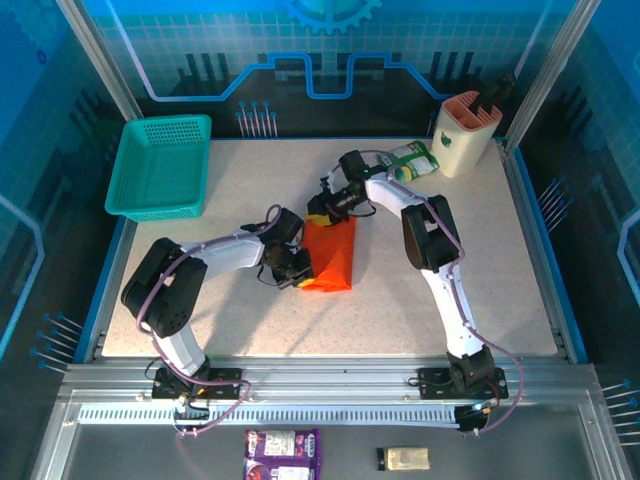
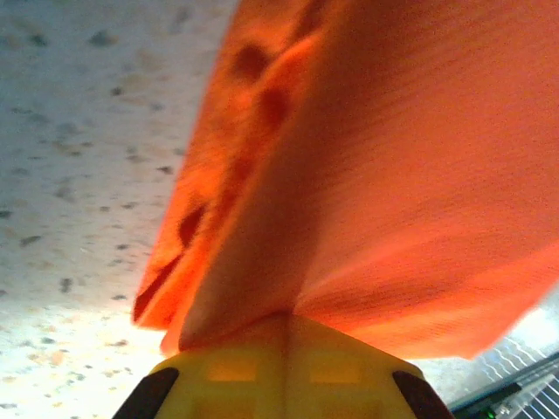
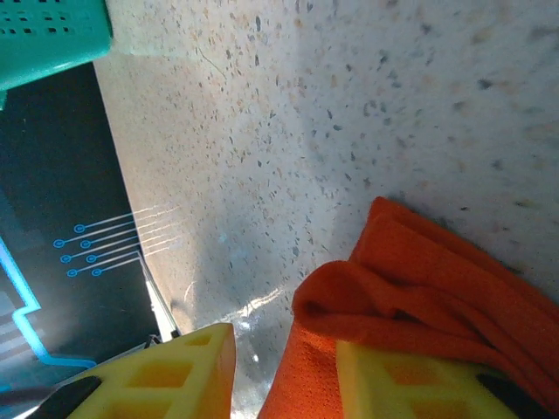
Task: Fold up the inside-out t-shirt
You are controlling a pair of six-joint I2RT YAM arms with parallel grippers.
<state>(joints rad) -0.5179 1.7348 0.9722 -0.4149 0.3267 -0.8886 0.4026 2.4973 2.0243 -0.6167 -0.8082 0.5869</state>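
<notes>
The inside-out t-shirt (image 1: 332,252) lies in the middle of the table as a narrow, folded bright orange bundle. My left gripper (image 1: 297,268) is at its lower left corner. In the left wrist view the yellow fingers (image 2: 236,367) are pressed together, shut on a fold of the shirt (image 2: 393,175), which fans out above them. My right gripper (image 1: 322,210) is at the shirt's far edge and stands open. In the right wrist view a rolled edge of the shirt (image 3: 410,288) rests against the right finger (image 3: 410,384). The left finger (image 3: 157,375) is apart from the cloth, with bare table between.
A teal mesh basket (image 1: 160,165) stands at the back left, its corner also in the right wrist view (image 3: 52,35). A beige holder (image 1: 465,130) and a green pouch (image 1: 412,160) stand at the back right. Two small packets (image 1: 283,450) lie below the table's front rail.
</notes>
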